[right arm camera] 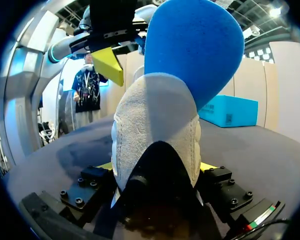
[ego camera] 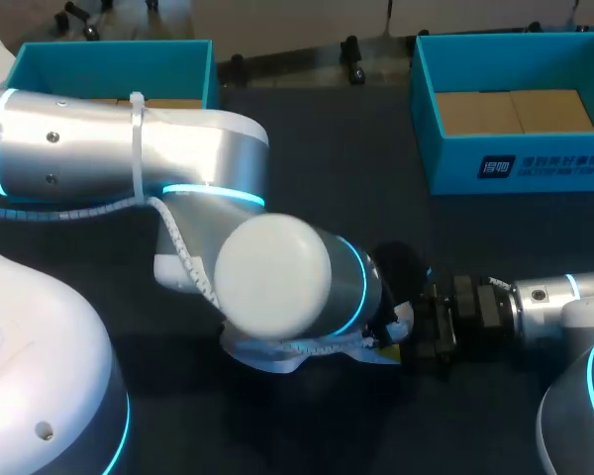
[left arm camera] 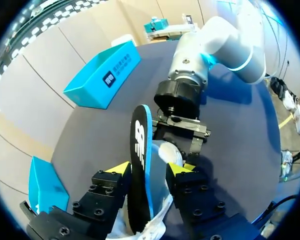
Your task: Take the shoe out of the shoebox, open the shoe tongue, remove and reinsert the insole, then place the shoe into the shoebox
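A white-grey shoe [right arm camera: 155, 125] lies on the dark table with one end between the fingers of my right gripper [right arm camera: 155, 167], which is shut on it from both sides. An insole [left arm camera: 139, 150], black on top and blue [right arm camera: 190, 45] underneath, stands upright out of the shoe. My left gripper [left arm camera: 149, 169] comes down over it, open, with a yellow-tipped finger on each side of the insole. One of those fingers [right arm camera: 110, 65] stands apart from the blue face. In the head view my left arm hides most of the shoe [ego camera: 287, 358], and my right gripper [ego camera: 426, 332] meets it from the right.
A teal shoebox [ego camera: 515, 168] with a brown cardboard floor stands at the back right. A second teal box [ego camera: 109, 64] sits at the back left, partly behind my left arm. Dark tabletop lies between them.
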Available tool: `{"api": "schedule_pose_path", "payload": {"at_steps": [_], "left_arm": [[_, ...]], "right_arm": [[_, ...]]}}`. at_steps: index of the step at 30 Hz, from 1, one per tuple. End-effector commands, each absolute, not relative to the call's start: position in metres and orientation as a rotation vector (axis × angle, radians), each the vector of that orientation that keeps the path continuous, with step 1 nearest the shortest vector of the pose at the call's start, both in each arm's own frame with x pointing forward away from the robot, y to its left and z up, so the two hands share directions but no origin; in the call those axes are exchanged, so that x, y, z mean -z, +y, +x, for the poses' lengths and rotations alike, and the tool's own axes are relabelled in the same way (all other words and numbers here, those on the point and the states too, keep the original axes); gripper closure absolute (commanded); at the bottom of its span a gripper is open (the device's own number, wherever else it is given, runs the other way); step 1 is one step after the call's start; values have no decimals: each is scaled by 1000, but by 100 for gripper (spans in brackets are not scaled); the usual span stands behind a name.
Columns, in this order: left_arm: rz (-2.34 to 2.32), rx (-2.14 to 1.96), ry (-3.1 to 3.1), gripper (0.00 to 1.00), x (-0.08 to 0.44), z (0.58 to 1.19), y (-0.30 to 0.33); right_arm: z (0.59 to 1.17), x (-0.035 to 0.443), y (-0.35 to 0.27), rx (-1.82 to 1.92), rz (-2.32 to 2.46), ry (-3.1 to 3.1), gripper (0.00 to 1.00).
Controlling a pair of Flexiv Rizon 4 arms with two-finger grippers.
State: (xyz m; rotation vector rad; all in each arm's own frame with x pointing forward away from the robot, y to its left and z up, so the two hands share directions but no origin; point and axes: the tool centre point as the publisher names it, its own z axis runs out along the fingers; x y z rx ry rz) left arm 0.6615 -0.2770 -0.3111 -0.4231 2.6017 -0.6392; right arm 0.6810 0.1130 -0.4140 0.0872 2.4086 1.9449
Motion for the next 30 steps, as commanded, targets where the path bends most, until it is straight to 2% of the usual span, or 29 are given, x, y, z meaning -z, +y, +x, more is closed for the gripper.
{"api": "schedule_pose_path", "payload": {"at_steps": [1, 30], "left_arm": [[-441, 622, 2568, 55, 313, 655, -279], [-539, 599, 2377, 58, 319, 667, -287]], "right_arm": [[680, 412, 114, -1939, 88, 2414, 100], [680, 412, 114, -1939, 88, 2414, 100]]}}
